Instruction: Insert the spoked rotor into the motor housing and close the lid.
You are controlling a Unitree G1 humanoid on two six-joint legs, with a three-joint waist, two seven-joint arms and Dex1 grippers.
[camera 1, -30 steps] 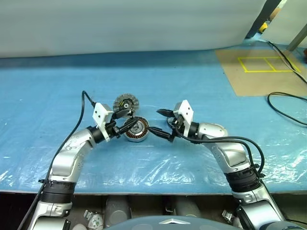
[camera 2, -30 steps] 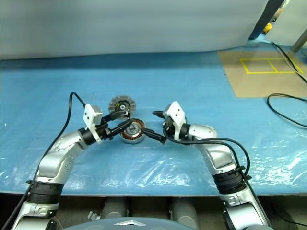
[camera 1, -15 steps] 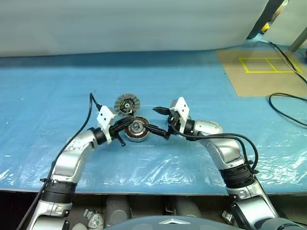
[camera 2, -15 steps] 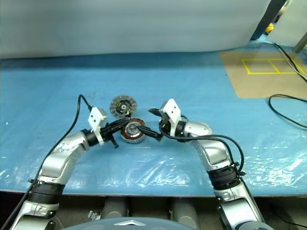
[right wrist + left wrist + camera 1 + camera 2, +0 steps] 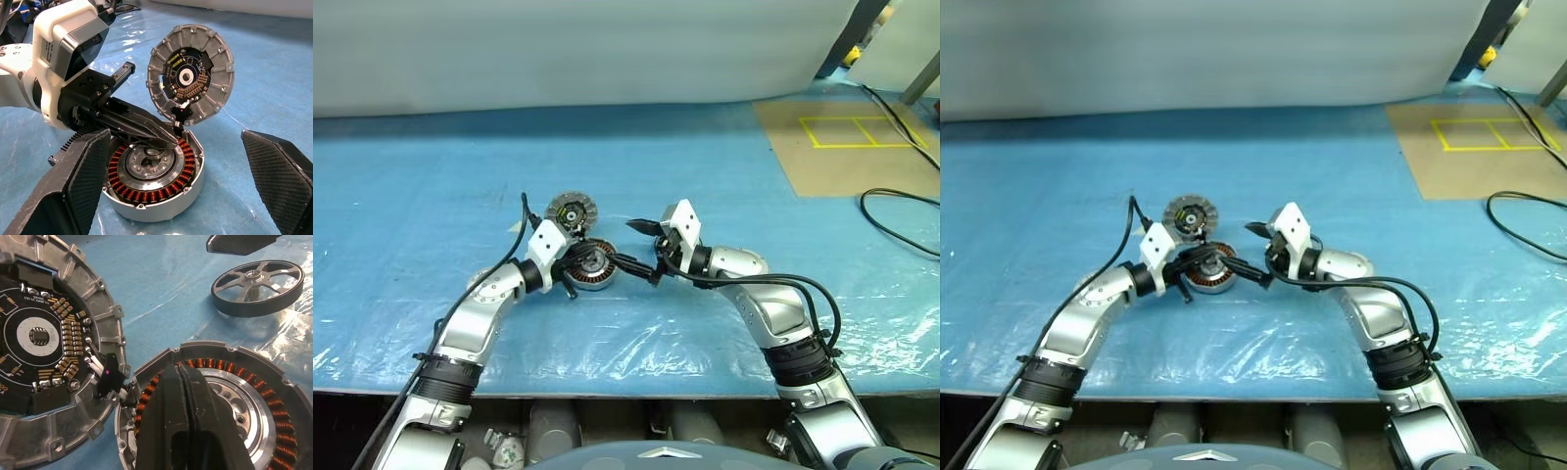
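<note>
While right fingers (image 5: 181,181) gape, left fingers (image 5: 182,396) (shut) overhang windings (image 5: 151,169).

Motor housing (image 5: 205,382): near rim and part of the copper windings hidden behind the left gripper's fingers (image 5: 186,431); lower edge cut off. Beside the motor housing, lid with circuit board (image 5: 44,342): far side cut off; board lettering too small to read.

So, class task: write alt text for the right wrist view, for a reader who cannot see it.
The left claw, shut, reaches over the copper-wound disc on blue sheeting. A hinged grey lid with a circuit board stands open behind it, and the right claw's wide-open fingers frame the scene.
</note>
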